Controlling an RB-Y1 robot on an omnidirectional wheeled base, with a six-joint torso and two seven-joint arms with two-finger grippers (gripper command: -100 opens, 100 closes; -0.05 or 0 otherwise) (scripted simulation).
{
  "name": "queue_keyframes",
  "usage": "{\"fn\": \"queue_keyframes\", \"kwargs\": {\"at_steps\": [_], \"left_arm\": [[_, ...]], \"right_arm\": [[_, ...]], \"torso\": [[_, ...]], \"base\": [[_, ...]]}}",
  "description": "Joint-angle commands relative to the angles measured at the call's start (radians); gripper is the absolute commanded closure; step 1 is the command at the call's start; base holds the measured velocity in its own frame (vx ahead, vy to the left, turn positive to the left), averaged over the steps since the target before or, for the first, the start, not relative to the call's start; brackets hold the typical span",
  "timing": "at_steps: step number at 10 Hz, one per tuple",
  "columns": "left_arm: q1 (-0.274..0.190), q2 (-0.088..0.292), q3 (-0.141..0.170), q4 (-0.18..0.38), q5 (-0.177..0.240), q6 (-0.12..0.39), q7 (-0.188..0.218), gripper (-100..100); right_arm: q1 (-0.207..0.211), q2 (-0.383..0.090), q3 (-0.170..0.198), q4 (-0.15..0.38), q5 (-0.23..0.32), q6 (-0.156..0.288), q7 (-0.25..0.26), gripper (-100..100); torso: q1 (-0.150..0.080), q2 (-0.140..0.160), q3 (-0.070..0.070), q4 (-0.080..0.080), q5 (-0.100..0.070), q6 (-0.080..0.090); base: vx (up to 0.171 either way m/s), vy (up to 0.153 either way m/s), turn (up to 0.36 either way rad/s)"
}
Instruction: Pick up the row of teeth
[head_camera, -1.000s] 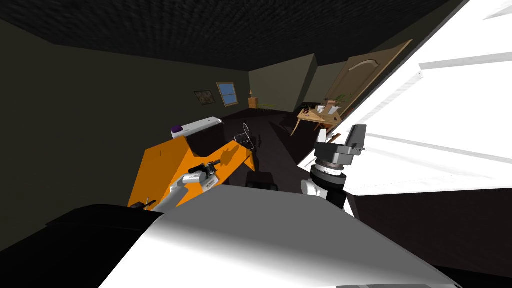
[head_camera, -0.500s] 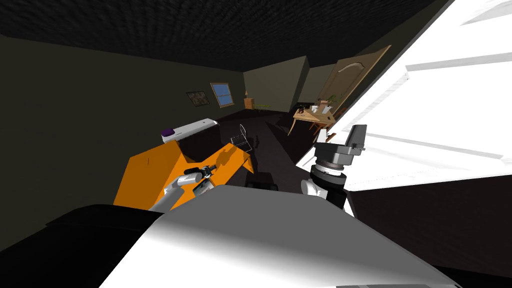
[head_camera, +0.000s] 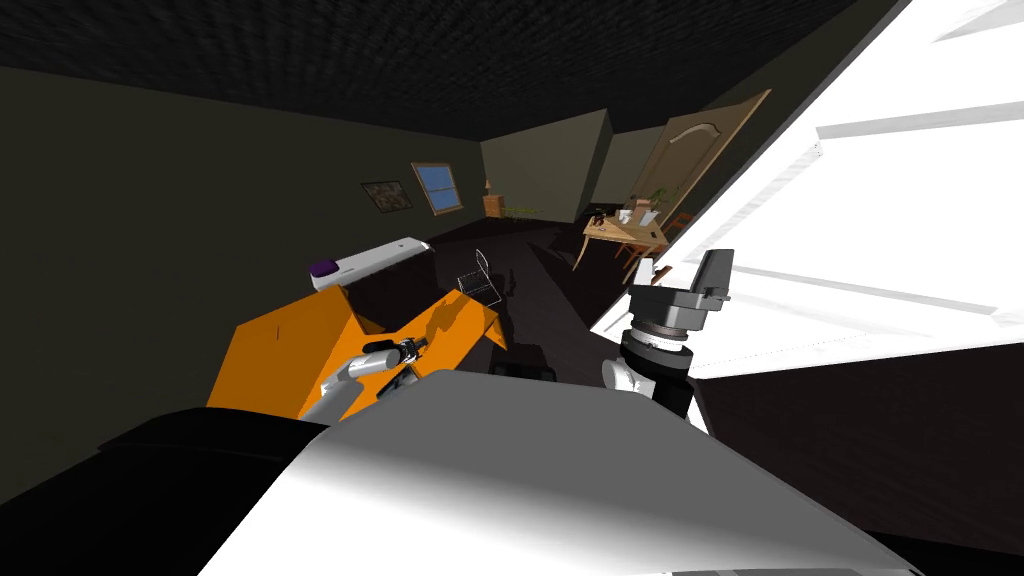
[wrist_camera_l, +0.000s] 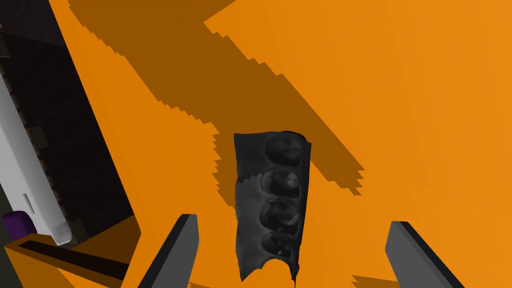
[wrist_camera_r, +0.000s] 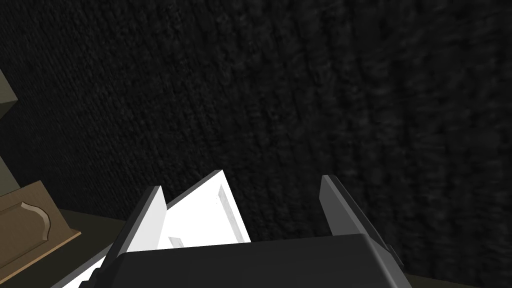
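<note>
- Row of teeth (wrist_camera_l: 272, 200): dark grey, almost black strip with four round bumps in one line, lying flat on the plain orange counter (wrist_camera_l: 425, 100).
- Left pincer (wrist_camera_l: 292, 221) is open and low over the counter; the strip lies between its two grey fingers and touches neither.
- Right pincer (head_camera: 712, 272) is held up beside the chest, fingers apart.

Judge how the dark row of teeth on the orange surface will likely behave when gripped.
The row of teeth looks like one moulded strip, so probably stiff, not floppy. Its rounded bumps may let a grip slip. Lying flat on the orange surface, it would probably slide rather than roll.
</note>
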Motion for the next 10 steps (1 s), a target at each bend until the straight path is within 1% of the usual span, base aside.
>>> {"fn": "queue_keyframes", "kwargs": {"at_steps": [1,3,4,5,9,10], "left_arm": [[-0.016,-0.025,-0.005,0.033,-0.016,-0.021,-0.010,-100],[-0.025,-0.039,-0.007,0.052,-0.025,-0.034,-0.016,-100],[-0.022,-0.033,-0.006,0.042,-0.022,-0.025,-0.012,-100],[-0.023,-0.034,-0.006,0.044,-0.023,-0.027,-0.013,100],[-0.023,-0.034,-0.007,0.043,-0.022,-0.026,-0.014,100],[-0.023,-0.034,-0.007,0.043,-0.023,-0.026,-0.014,0]], "right_arm": [[0.000,0.000,0.000,0.000,0.000,0.000,0.000,0],[0.000,0.000,0.000,0.000,0.000,0.000,0.000,0],[0.000,0.000,0.000,0.000,0.000,0.000,0.000,0],[0.000,0.000,0.000,0.000,0.000,0.000,0.000,0],[0.000,0.000,0.000,0.000,0.000,0.000,0.000,0],[0.000,0.000,0.000,0.000,0.000,0.000,0.000,0]], "torso": [[0.000,0.000,0.000,0.000,0.000,0.000],[0.002,0.000,0.000,0.000,0.001,0.000],[0.002,0.000,0.000,0.000,0.001,0.000],[0.001,0.001,0.000,0.000,0.000,0.000],[-0.001,0.001,0.001,0.001,-0.001,-0.001],[-0.001,0.001,0.001,0.001,-0.001,-0.001]], "base": [[0.021,0.034,-0.028],[0.022,0.041,-0.020],[0.008,0.015,-0.006],[0.000,0.000,0.000],[0.000,0.000,-0.004],[0.000,0.000,0.000]]}}
